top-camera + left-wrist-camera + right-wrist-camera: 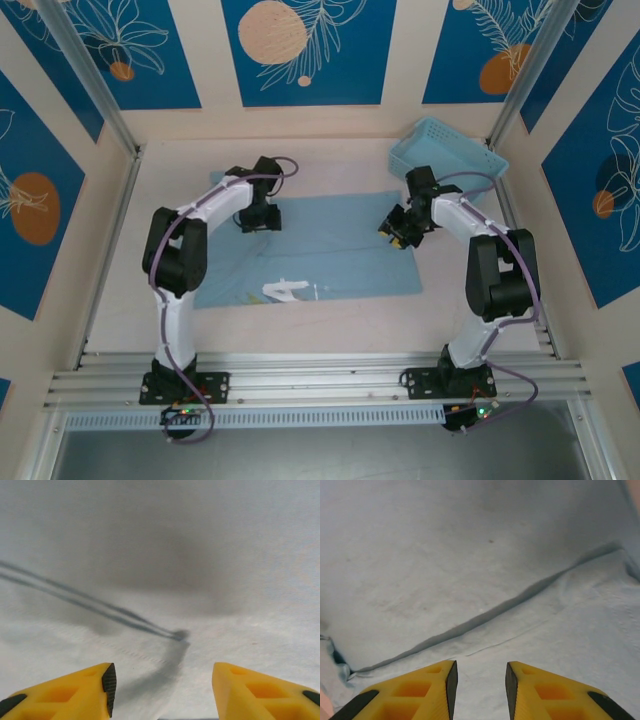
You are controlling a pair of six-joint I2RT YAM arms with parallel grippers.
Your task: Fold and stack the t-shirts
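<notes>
On the table [170, 180], centre stage: one sky-blue t-shirt [330, 250] lies flat, part-folded into a rectangle, its lettering toward my bases. My left gripper [162, 680] hangs over its far-left part, jaws wide apart and empty. My right gripper [481, 675] hangs over the far-right part beside a folded edge [485, 615], jaws narrowly parted with nothing between them. The risk, as I judge it: with so slim a gap, the right fingers may catch just the top layer or slide off. The two sides would then lift unevenly and drag the fold askew. A low pass could also rumple the smooth cloth. Count: one t-shirt, one plastic basket [445, 150] at the far-right corner, two grippers.
</notes>
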